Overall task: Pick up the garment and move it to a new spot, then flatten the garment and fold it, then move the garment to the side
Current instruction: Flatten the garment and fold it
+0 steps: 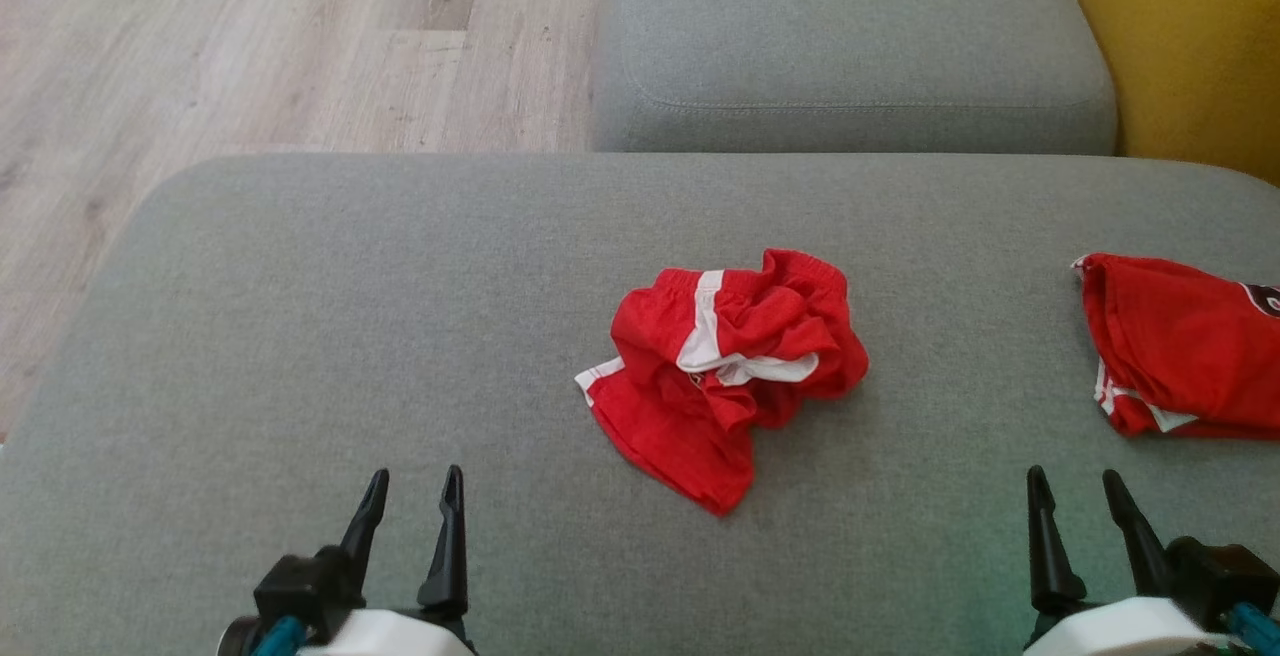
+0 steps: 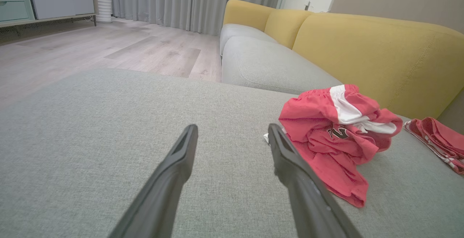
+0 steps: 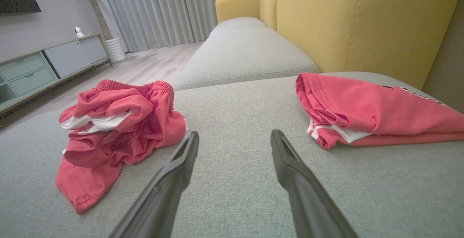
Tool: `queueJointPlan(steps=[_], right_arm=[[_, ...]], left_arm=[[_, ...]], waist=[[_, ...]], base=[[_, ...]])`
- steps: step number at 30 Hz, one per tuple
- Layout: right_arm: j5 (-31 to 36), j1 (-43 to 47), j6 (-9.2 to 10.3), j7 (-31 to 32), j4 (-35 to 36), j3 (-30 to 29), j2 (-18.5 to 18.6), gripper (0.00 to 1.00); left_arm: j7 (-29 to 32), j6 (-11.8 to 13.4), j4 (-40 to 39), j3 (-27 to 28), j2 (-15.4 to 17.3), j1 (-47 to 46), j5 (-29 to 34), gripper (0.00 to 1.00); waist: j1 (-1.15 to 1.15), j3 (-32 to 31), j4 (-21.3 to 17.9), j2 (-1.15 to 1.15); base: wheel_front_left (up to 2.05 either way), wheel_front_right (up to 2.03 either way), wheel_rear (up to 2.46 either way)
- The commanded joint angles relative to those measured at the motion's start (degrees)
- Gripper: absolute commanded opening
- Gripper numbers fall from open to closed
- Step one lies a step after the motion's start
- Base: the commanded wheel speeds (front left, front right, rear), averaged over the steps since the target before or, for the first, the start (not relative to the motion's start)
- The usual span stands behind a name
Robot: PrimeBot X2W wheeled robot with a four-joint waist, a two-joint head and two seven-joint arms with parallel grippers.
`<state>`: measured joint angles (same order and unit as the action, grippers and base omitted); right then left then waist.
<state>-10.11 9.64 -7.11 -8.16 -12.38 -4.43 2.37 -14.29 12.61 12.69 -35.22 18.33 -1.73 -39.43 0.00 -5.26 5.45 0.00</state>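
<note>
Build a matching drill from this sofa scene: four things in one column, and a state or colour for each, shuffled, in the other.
Things:
1. central garment
2. right-edge garment
3. left claw
4. sofa backrest

States:
A. yellow
B. open, empty
C. crumpled heap
D. folded

Pairs: 1-C, 2-D, 3-B, 4-A.

2 red garmts (image 1: pixel 725 376) (image 1: pixel 1180 351), 2 tools (image 1: pixel 417 473) (image 1: pixel 1072 474), 2 cushions (image 1: pixel 350 336) (image 1: pixel 850 36).

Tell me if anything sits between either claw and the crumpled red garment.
Nothing visible. Only bare cushion separates the left claw and right claw from the crumpled garment; the folded garment lies aside, rightward.
</note>
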Motion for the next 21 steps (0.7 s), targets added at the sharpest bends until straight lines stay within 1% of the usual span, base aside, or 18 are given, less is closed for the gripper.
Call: queueJointPlan(steps=[1, 10, 14, 17, 21], right_arm=[[-0.2, -2.5, -0.37, -0.8, 1.6, 1.4, 0.5, 1.0], [0.2, -2.8, -0.37, -0.6, 1.5, 1.7, 0.5, 1.0], [0.7, -3.9, -0.37, -0.3, 1.6, 2.8, 0.5, 1.0], [-0.1, -5.7, -0.37, 0.3, 1.5, 5.5, 0.5, 1.0], [-1.6, -8.6, -0.37, 1.1, 1.0, 11.7, 0.5, 1.0]], left_arm=[[-0.7, 0.3, -1.8, 2.5, 1.2, -1.8, 0.4, 1.0], [-0.7, 0.4, -1.9, 2.5, 1.3, -2.0, 0.3, 1.0], [-0.6, 0.5, -2.0, 2.4, 1.4, -2.3, 0.4, 1.0], [-0.5, 0.6, -2.0, 2.2, 1.5, -2.8, 0.6, 1.0], [-0.3, 0.7, -2.1, 2.0, 1.5, -3.4, 1.0, 1.0]], waist=[[0.0, 0.0, -0.1, 0.0], [0.0, 0.6, 0.1, 0.0], [0.0, 1.2, 0.6, 0.0], [0.0, 1.9, 1.4, 0.0], [0.0, 3.2, 3.3, 0.0]], base=[[0.0, 0.0, 0.0], [0.0, 0.0, 0.0], [0.0, 0.0, 0.0], [0.0, 0.0, 0.0], [0.0, 0.0, 0.0]])
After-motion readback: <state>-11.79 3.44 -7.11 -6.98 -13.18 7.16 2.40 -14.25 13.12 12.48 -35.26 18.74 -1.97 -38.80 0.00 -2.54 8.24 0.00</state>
